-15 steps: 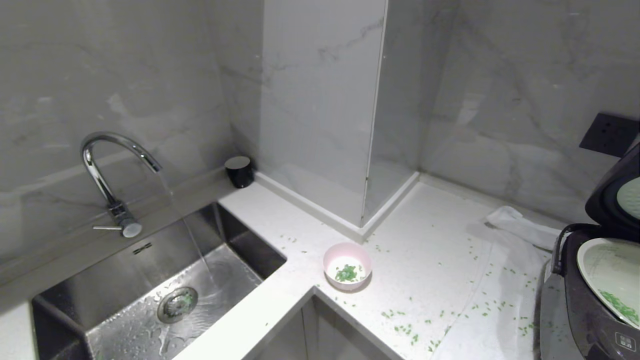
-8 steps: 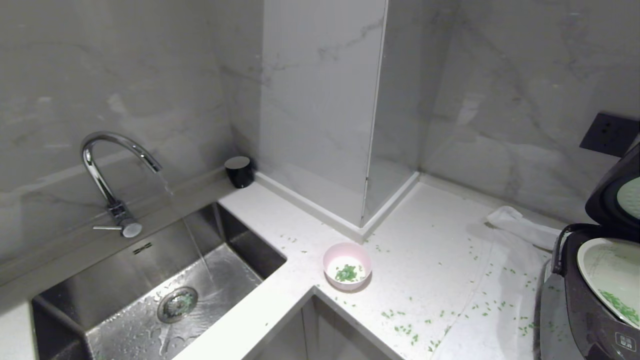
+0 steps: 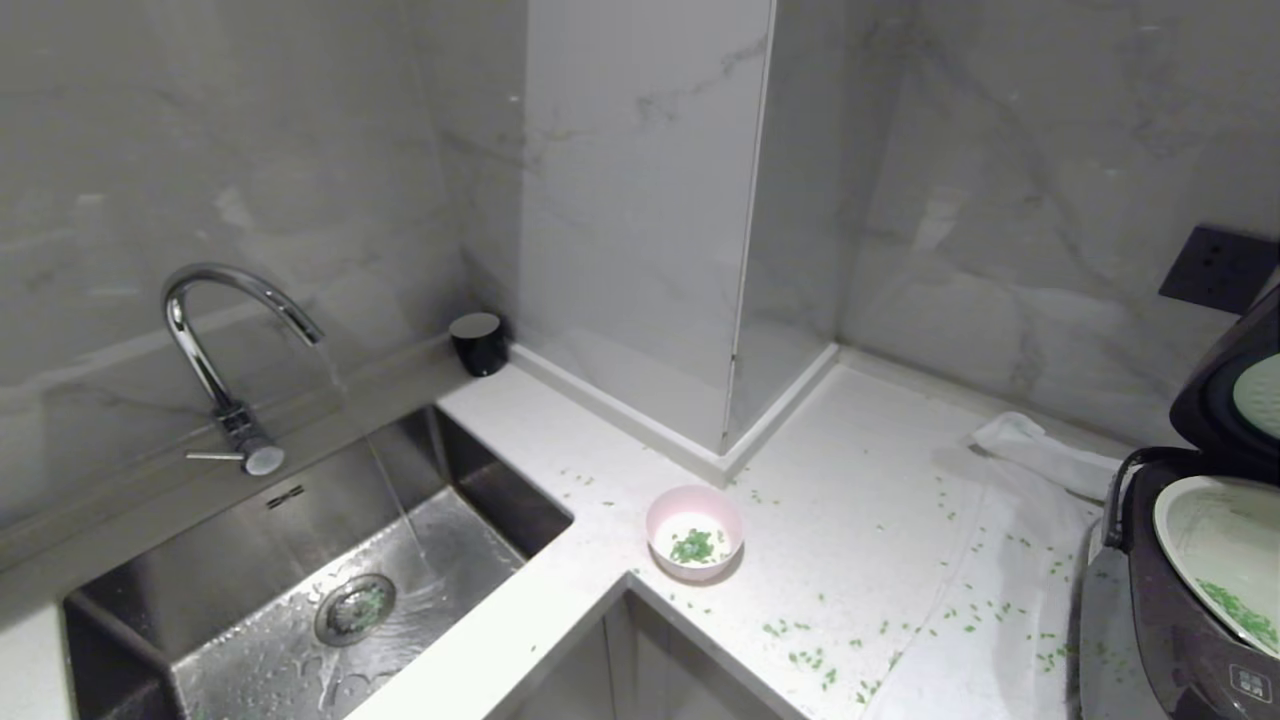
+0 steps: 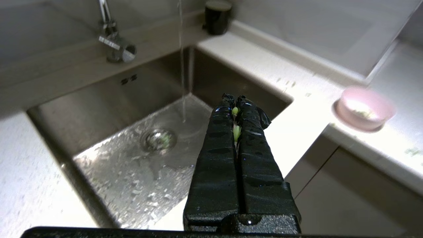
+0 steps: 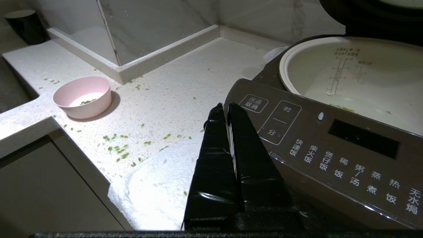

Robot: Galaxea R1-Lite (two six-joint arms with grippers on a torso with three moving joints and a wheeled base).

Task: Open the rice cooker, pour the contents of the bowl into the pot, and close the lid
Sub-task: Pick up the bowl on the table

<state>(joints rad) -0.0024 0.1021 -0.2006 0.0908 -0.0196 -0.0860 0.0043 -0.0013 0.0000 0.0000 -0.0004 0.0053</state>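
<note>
The rice cooker (image 3: 1190, 590) stands at the right end of the counter (image 3: 860, 520) with its lid (image 3: 1225, 390) already swung up and back on its hinge, so the opening step reads as done; the pot (image 5: 357, 72) sits bared inside it, mouth upward, with a few green bits on its pale lining. The bowl (image 3: 694, 532) rests upright on the counter well to the left of the rice cooker, near the sink (image 3: 300, 590) corner, its mouth facing up and a small clump of the green contents (image 3: 692, 546) still in it; many more green bits lie scattered over the counter between bowl and cooker. Being round, the bowl has no long axis to speak of; the cooker's front panel (image 5: 330, 148) faces the robot. The left gripper (image 4: 236, 102) hangs over the sink with its fingers pressed together, a couple of green bits stuck between them but nothing truly held. The right gripper (image 5: 226, 107) hovers just in front of the cooker's panel, fingers likewise closed on nothing. By my judgement the pouring step is in hand: the next move calls for a gripper to spread its fingers, take the bowl by its rim, carry it level to the pot and tip it there.
</note>
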